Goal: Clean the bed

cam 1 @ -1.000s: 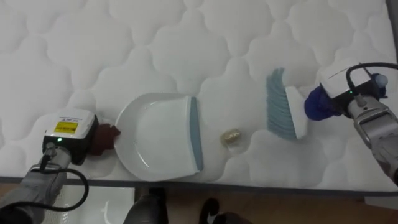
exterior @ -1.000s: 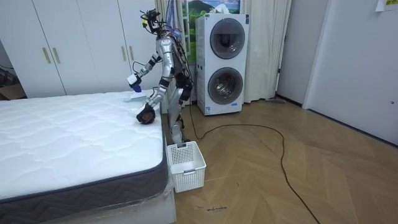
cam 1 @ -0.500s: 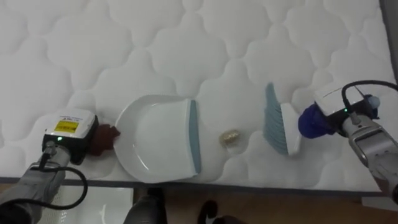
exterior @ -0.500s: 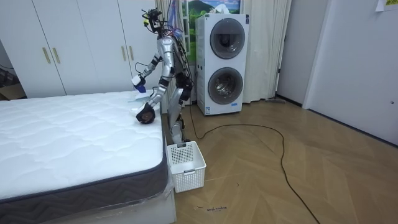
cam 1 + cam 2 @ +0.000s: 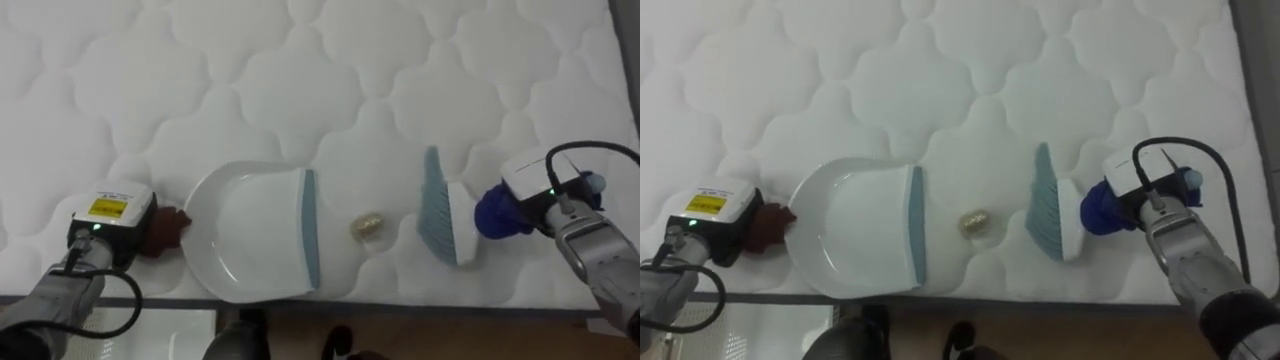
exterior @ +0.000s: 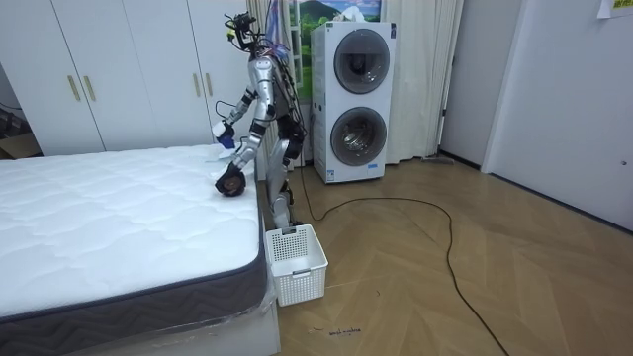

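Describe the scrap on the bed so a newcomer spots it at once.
On the white quilted mattress, look near the edge closest to the robot, between the white dustpan and the blue-bristled brush. The scrap is the small yellowish lump alone in that gap, touching neither and far smaller than either tool.

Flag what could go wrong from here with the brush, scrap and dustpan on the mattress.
1. The small beige crumpled scrap lies near the front edge of the white quilted mattress; a skewed stroke of the blue-bristled white brush at the right hand could flick it onto the floor.
2. The white plastic dustpan with a grey-blue lip, at the left hand, rests on soft dimpled quilting; the scrap may slip under the lip.
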Motion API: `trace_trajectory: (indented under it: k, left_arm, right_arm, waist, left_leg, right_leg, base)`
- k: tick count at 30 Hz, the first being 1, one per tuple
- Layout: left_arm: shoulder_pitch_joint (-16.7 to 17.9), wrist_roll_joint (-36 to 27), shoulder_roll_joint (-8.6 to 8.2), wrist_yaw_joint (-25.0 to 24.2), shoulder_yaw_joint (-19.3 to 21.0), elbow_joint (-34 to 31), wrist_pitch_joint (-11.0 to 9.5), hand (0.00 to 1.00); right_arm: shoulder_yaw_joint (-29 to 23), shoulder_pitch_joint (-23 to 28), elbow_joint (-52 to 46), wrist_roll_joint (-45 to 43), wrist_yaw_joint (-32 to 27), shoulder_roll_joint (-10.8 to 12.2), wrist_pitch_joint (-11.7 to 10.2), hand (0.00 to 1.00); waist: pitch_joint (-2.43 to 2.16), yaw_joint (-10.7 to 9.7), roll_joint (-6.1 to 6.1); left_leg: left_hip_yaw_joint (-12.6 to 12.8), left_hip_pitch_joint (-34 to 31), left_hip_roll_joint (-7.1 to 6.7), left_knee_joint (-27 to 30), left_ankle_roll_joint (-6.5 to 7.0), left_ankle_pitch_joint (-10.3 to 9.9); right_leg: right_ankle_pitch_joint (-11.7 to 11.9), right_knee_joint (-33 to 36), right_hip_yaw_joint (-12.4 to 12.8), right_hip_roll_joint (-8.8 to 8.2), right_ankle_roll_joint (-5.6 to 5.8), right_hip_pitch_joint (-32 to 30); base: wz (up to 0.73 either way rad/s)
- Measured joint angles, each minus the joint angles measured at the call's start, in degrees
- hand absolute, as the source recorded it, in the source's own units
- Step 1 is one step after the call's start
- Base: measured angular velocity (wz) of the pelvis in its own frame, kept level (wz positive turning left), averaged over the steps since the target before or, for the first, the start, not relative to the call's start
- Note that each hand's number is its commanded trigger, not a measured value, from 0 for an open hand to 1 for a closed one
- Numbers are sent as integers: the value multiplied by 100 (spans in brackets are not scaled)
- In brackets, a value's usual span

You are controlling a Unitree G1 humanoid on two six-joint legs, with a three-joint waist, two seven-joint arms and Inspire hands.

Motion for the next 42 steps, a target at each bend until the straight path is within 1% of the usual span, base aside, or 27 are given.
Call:
trace_trajectory:
  k: [1, 2, 3, 6, 10, 11, 12, 15, 16, 18, 21, 25, 26, 28, 30, 31, 33, 35, 37, 39, 42]
  left_arm:
    - [-7, 0, -4, 2, -27, 2, 10, 100]
    - [-8, 0, -11, 1, -78, 15, 47, 100]
    - [-11, 0, -11, 4, -130, 22, 94, 100]
    - [-57, 1, -10, 15, -247, 20, 175, 100]
    - [-74, 13, -11, 43, -219, 38, 181, 100]
    - [-74, 19, -13, 47, -197, 54, 180, 100]
    - [-73, 19, -12, 47, -179, 56, 178, 100]
    - [-73, 56, -13, 48, -161, 5, 172, 100]
    - [-73, 65, -13, 48, -155, -1, 172, 100]
    - [-72, 67, -26, 46, -135, 1, 171, 100]
    - [-66, 76, -32, 29, -109, -9, 166, 100]
    - [-67, 94, -34, 25, -127, 5, 162, 100]
    - [-64, 152, -34, 27, -95, 12, 162, 100]
    - [-23, 190, -31, 52, -75, 16, 164, 100]
    - [-7, 216, -32, 136, -37, 15, 164, 100]
    - [-3, 236, -32, 152, -38, 14, 164, 100]
    - [15, 238, -59, 210, -45, 17, 164, 100]
    - [27, 239, -91, 268, -48, 42, 165, 100]
    - [33, 239, -116, 298, -44, 63, 167, 100]
    - [43, 238, -132, 346, -27, 72, 167, 100]
    - [68, 231, -136, 419, -17, 87, 171, 100]
  right_arm:
    - [14, -1, -24, 86, 41, 17, 0, 100]
    - [12, -2, -48, 242, 114, 83, 0, 100]
    - [29, -1, -131, 381, 202, 116, 1, 100]
    - [77, -5, -413, 705, 347, 129, -7, 100]
    - [72, -3, -970, 803, 506, 152, -43, 100]
    - [70, -3, -1234, 810, 567, 187, -93, 100]
    - [66, -3, -1415, 879, 586, 253, -194, 100]
    - [86, 2, -1707, 1114, 671, 421, -407, 100]
    - [99, 1, -1766, 1175, 690, 442, -433, 100]
    - [99, -6, -1849, 1229, 751, 611, -467, 100]
    - [65, -8, -1945, 1229, 857, 759, -494, 100]
    - [61, -76, -2115, 1340, 1017, 800, -512, 100]
    - [63, -77, -2182, 1356, 1067, 837, -518, 100]
    - [63, -87, -2238, 1477, 1148, 897, -611, 100]
    - [121, -85, -2363, 1769, 1248, 990, -814, 100]
    - [180, -85, -2408, 1862, 1264, 1004, -854, 100]
    - [308, -85, -2486, 2157, 1369, 1105, -1069, 100]
    - [401, -85, -2515, 2328, 1410, 1168, -1166, 100]
    - [471, -86, -2516, 2352, 1424, 1235, -1231, 100]
    - [474, -86, -2517, 2352, 1505, 1278, -1341, 100]
    - [474, -95, -2518, 2367, 1608, 1288, -1378, 100]
  waist:
    - [-4, -11, 7]
    - [-8, -22, 13]
    - [-10, -28, 10]
    - [-11, -42, 17]
    - [-12, -52, 16]
    - [-14, -52, 10]
    - [-14, -48, 11]
    - [-14, -18, 8]
    - [-17, -11, 6]
    - [-19, 3, -4]
    - [-28, -9, -19]
    - [-28, -11, -37]
    - [-35, -11, -50]
    - [-38, -9, -62]
    - [-38, -12, -63]
    - [-38, -12, -63]
    - [-40, -2, -67]
    - [-40, 10, -67]
    - [-40, 18, -67]
    - [-43, 24, -61]
    - [-47, 23, -52]
  left_leg:
    - [-6, 8, -2, -14, -3, 2]
    - [-13, 42, -11, -71, -20, 22]
    - [-9, 74, -35, -100, -30, 37]
    - [3, 101, -35, -117, -50, 54]
    - [31, 102, -37, -152, -72, 79]
    - [55, 98, -39, -167, -76, 86]
    - [62, 91, -39, -168, -80, 93]
    - [62, 57, -41, -159, -84, 98]
    - [64, 40, -42, -160, -84, 98]
    - [66, -10, -44, -153, -79, 101]
    - [64, -12, -41, -151, -77, 101]
    - [76, -13, -43, -128, -76, 100]
    - [84, -13, -42, -119, -76, 100]
    - [88, -13, -37, -95, -75, 99]
    - [91, -12, -36, -78, -70, 97]
    - [90, -12, -35, -73, -68, 95]
    - [87, -12, -34, -61, -57, 94]
    - [85, -13, -34, -61, -48, 94]
    - [84, -17, -35, -63, -42, 91]
    - [85, -39, -35, -47, -38, 94]
    - [84, -97, -36, 12, -35, 95]
  right_leg:
    - [0, -21, 4, 12, 0, 20]
    - [24, -95, 10, 62, -9, 62]
    - [35, -114, 28, 71, -12, 79]
    - [44, -115, 74, 73, -27, 76]
    - [41, -80, 145, 70, -38, 11]
    - [36, -58, 164, 62, -46, -28]
    - [34, -54, 151, 58, -50, -48]
    - [25, -72, 131, 40, -63, -86]
    - [25, -73, 128, 37, -63, -108]
    - [24, -50, 123, 26, -64, -147]
    - [20, -24, 107, 0, -58, -150]
    - [18, 21, 105, -8, -54, -156]
    - [18, 26, 110, -3, -55, -157]
    - [18, 33, 129, 6, -56, -158]
    - [18, 32, 131, 8, -57, -159]
    - [18, 31, 130, 6, -57, -160]
    - [17, 34, 131, -3, -59, -166]
    - [17, 41, 131, -10, -59, -166]
    - [17, 44, 134, -12, -58, -170]
    - [18, 58, 141, -20, -55, -203]
    - [18, 148, 129, -21, -56, -250]
  base:
    - [0]
    - [0]
    - [-6]
    - [-7]
    - [-7]
    - [-9]
    - [-6]
    - [0]
    - [0]
    - [0]
    - [2]
    - [0]
    - [-4]
    - [-5]
    - [-2]
    - [0]
    - [0]
    - [0]
    - [0]
    - [0]
    - [0]
